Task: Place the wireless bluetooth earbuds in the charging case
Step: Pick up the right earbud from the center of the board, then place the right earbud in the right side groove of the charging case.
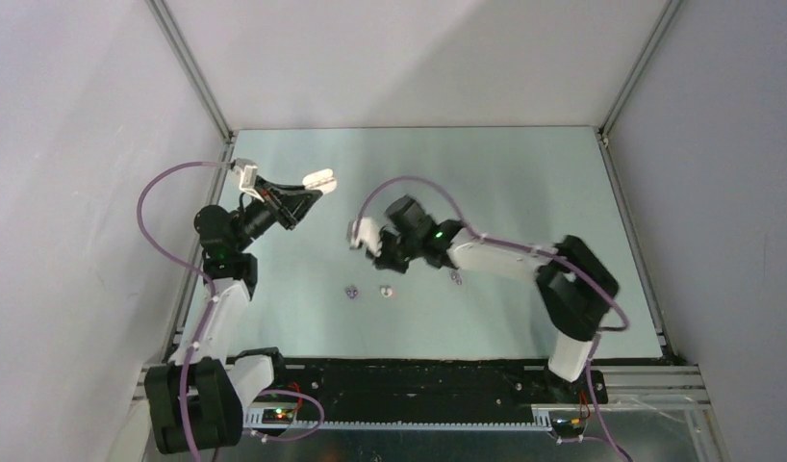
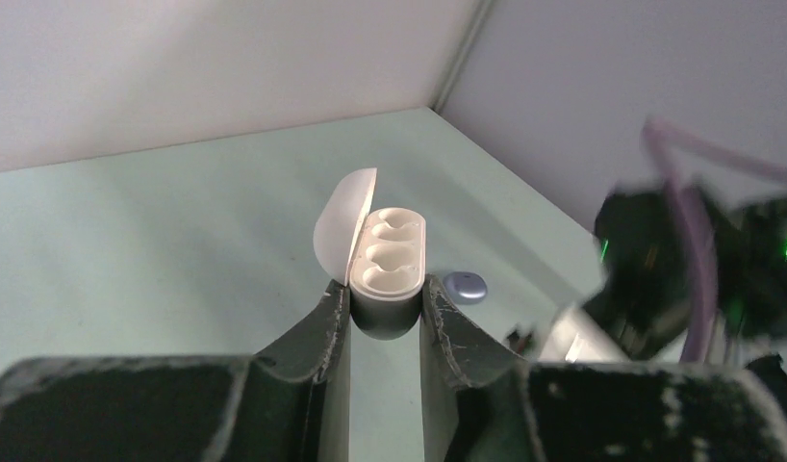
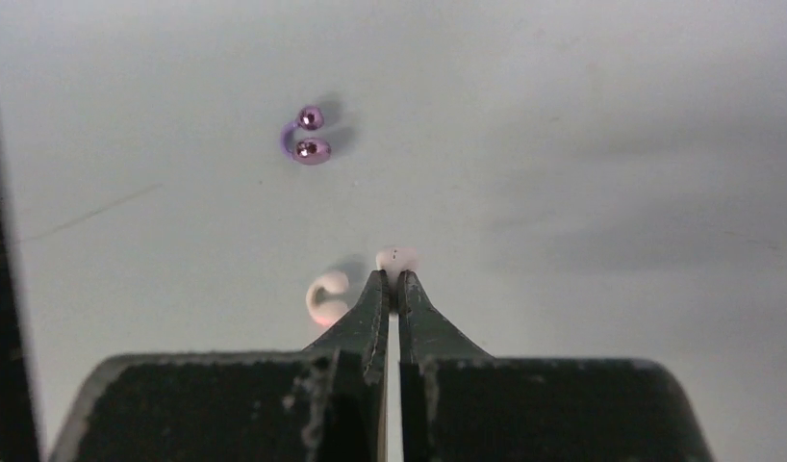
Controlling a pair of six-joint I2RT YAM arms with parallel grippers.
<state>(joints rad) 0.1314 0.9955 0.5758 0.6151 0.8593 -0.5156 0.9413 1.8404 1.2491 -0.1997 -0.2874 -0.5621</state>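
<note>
My left gripper [image 2: 387, 294] is shut on the base of a white charging case [image 2: 392, 252] and holds it above the table. Its lid [image 2: 342, 223] stands open and the hollows inside are empty. From above, the case [image 1: 318, 179] sits at the tips of the left gripper [image 1: 308, 192]. My right gripper [image 3: 393, 279] is shut on a white earbud [image 3: 396, 257], pinched at its tips above the table. A second white earbud [image 3: 327, 296] lies on the table just left of the fingers. One purple earbud lies farther off. The top view shows the purple bud [image 1: 351, 291] and the white bud [image 1: 386, 290] below the right gripper [image 1: 375, 252].
A closed purple case [image 2: 465, 286] lies on the table beyond the white case, near the right arm. Grey walls and metal frame posts [image 1: 192, 67] enclose the table on three sides. The black rail [image 1: 418, 380] with the arm bases runs along the near edge.
</note>
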